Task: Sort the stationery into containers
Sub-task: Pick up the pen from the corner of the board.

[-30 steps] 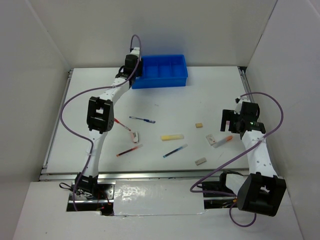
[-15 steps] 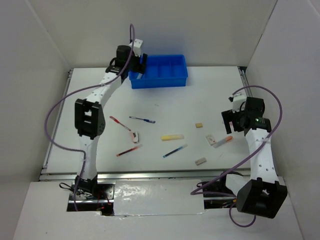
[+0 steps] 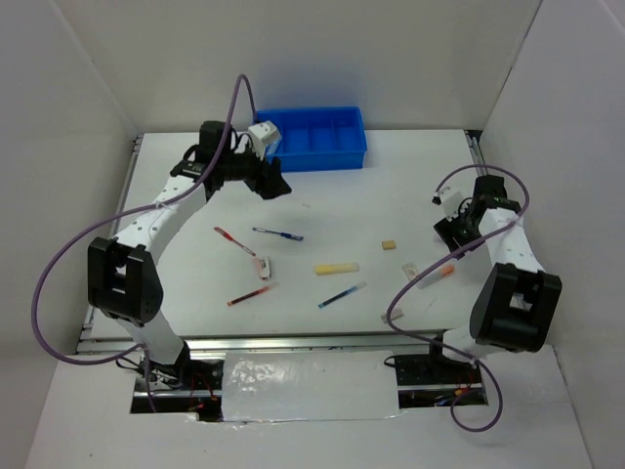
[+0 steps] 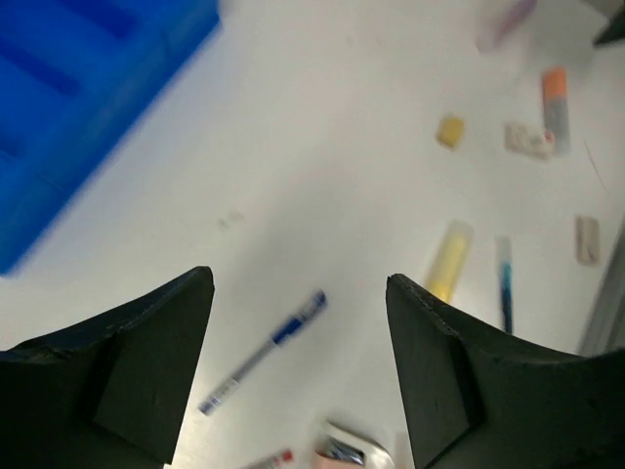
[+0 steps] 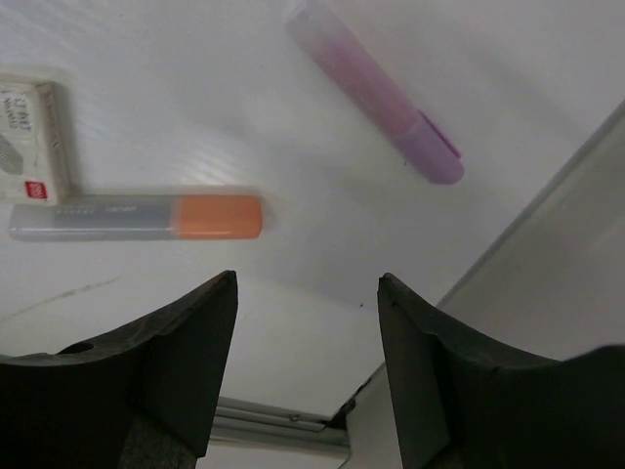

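Left gripper (image 4: 300, 288) hangs released, empty, just in front of the blue tray (image 3: 314, 156); red pen (image 3: 234, 240), blue pen (image 3: 278, 234) and pale yellow bar (image 3: 336, 267) lie loose on the table (image 3: 410, 176); right gripper (image 5: 306, 283) stands parted, empty, near the orange-tipped marker (image 5: 137, 217).

Tray (image 3: 322, 158) at far table (image 3: 391, 195) edge, bar (image 3: 336, 267) well before it

No legible text. White eraser (image 5: 34, 142): red logo and dark print on sleeve, too small to read. Orange-tipped marker (image 5: 137, 217): faint print along barrel, illegible.
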Tool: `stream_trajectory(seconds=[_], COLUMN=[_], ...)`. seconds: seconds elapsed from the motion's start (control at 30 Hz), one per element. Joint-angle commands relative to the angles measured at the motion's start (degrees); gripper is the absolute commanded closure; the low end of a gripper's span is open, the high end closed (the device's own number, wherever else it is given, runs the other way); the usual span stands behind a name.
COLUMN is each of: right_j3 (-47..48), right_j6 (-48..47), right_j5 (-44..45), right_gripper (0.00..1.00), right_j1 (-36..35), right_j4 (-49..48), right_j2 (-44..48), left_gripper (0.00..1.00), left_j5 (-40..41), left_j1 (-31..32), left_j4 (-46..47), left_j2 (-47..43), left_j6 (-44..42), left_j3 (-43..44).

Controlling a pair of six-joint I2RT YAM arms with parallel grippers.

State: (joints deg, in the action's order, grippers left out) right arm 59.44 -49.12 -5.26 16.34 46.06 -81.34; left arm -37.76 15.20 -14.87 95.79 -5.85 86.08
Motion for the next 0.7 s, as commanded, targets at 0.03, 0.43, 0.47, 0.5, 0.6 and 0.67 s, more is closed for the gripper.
stream_trajectory(seconds=[0.03, 0.43, 0.47, 0.5, 0.6, 0.67], right_j3=[4.28, 7.79, 8.32, 8.76, 9.56, 9.55], right_j6=[-6.59, -2.38, -2.03, -1.51, -0.27, -0.01], right_j5=[-0.02, -0.63, -0.63, -0.72, -1.07, -1.42], right_gripper=[0.34, 0.35, 0.35, 0.35, 0.34, 0.34], right_j1=[0.45, 0.71, 0.63, 0.71, 0.71, 0.8], right_j4=[-5.01, -8.98, -8.28, -7.92, -8.71, -9.06], right_j2=[-4.69, -12.69, -14.27, -15.24, -17.1, -18.32], left_gripper=[0.18, 0.21, 0.21, 0.21, 0.21, 0.21], left_j5=[-7.24, -10.67, -11.02, -11.46, -11.55, -11.46], left_j1=[0.18, 0.18, 0.18, 0.27, 0.18, 0.09], left_j4=[-1.03, 1.95, 1.95, 1.95, 2.13, 2.48], left_j2=[-1.74, 0.45, 0.8, 1.41, 1.68, 1.42], left_j6=[-1.89, 1.98, 2.33, 2.59, 2.86, 2.68], left_j3=[-4.34, -8.57, -8.39, -7.95, -7.95, -8.21])
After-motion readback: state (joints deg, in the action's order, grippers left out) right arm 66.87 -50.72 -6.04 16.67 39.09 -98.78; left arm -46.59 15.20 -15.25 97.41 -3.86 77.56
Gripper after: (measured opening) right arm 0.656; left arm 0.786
